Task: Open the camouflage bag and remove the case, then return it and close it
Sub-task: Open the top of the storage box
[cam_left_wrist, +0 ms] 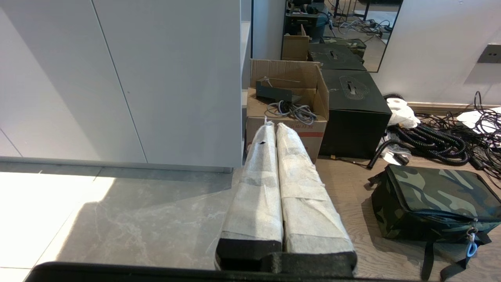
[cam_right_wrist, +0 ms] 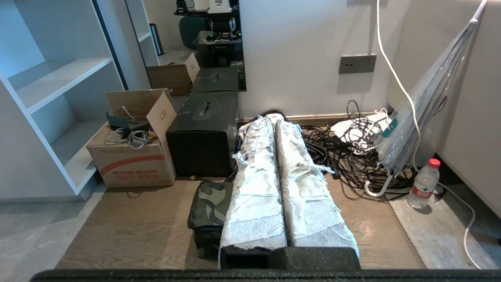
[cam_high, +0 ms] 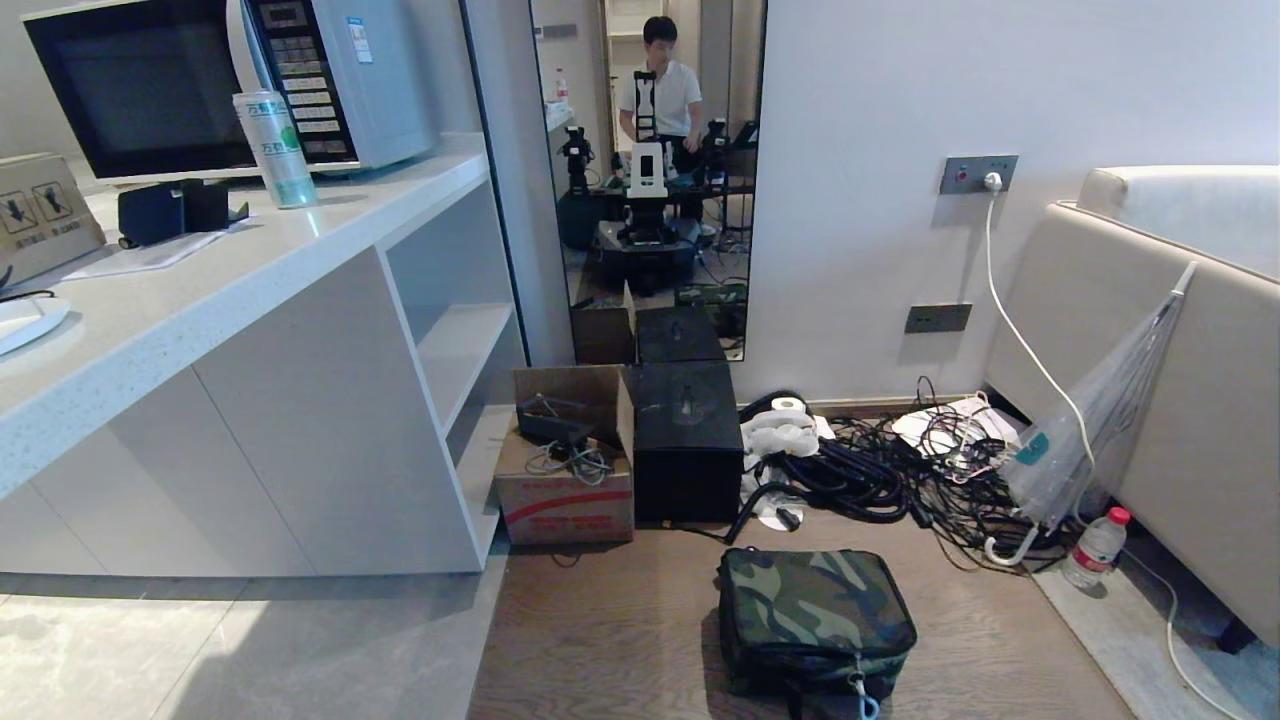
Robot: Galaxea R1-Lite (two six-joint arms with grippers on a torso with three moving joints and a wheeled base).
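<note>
- On the wooden floor [cam_high: 620,640], the camouflage bag [cam_high: 812,612] sits zipped; opening hasn't begun.
- Left gripper [cam_left_wrist: 276,127] and right gripper [cam_right_wrist: 272,122] hang pressed together, empty.
- Next, likely: reach the zipper pull [cam_high: 865,700].

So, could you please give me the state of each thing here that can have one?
camouflage bag: zipped shut, lying on the floor
cardboard carton: flaps open, cables inside
black box: lid closed
umbrella: folded, leaning on the sofa
water bottle: capped, upright
left gripper: shut, empty
right gripper: shut, empty
</note>
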